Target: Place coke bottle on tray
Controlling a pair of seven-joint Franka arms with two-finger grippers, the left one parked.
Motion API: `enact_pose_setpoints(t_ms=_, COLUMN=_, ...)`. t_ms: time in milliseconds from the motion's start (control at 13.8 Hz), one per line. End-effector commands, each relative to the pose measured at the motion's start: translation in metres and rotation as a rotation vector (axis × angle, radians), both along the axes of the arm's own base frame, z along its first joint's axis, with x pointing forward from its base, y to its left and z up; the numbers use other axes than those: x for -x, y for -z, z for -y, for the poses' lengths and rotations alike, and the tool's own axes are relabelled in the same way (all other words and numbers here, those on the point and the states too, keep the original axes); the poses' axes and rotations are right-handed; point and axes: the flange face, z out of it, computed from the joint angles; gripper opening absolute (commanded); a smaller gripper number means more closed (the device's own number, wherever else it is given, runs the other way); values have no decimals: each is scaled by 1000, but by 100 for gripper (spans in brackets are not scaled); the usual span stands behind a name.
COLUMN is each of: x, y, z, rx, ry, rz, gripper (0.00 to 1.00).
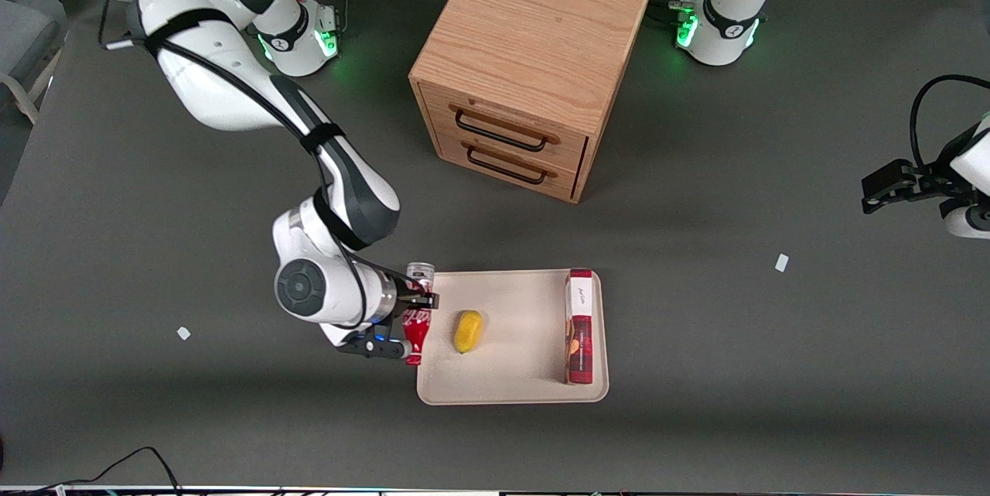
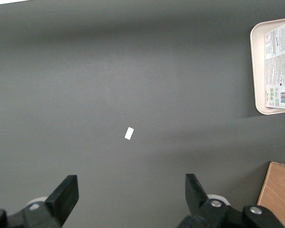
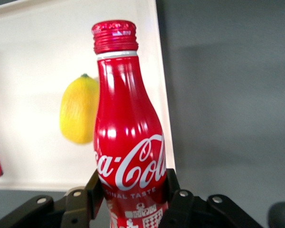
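My right gripper (image 1: 415,318) is shut on the coke bottle (image 1: 418,315), a slim red bottle with white script. It holds the bottle lying sideways in the air, silver base (image 1: 421,271) away from the front camera, red cap toward it. The bottle hangs over the edge of the cream tray (image 1: 510,388) at the working arm's end. In the right wrist view the bottle (image 3: 128,142) fills the middle, clamped between the two black fingers (image 3: 173,187), with the tray (image 3: 33,47) under it.
On the tray lie a yellow lemon (image 1: 468,330) (image 3: 78,110) beside the bottle and a red-and-white box (image 1: 579,326) (image 2: 278,66) along the edge toward the parked arm. A wooden two-drawer cabinet (image 1: 530,63) stands farther from the front camera. Small white scraps (image 1: 782,262) (image 1: 183,333) lie on the table.
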Motion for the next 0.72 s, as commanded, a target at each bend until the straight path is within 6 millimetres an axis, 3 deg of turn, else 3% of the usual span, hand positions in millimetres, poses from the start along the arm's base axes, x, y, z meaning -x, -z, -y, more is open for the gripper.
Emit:
enact_pose_setpoints(t_ms=0, x=0, y=9, z=-11, rx=-1, ry=3, rz=36, gripper=0)
enact_pose_setpoints(t_ms=289, x=2, y=43, z=-13, rx=-20, ry=19, rz=60, gripper=0)
enact_pose_setpoints(t_ms=578, x=-1, y=52, z=-8, rx=-15, ry=42, rz=58, gripper=0)
enact_pose_setpoints(t_ms=651, x=-1, y=55, z=-8, rx=-19, ry=51, rz=56, gripper=4)
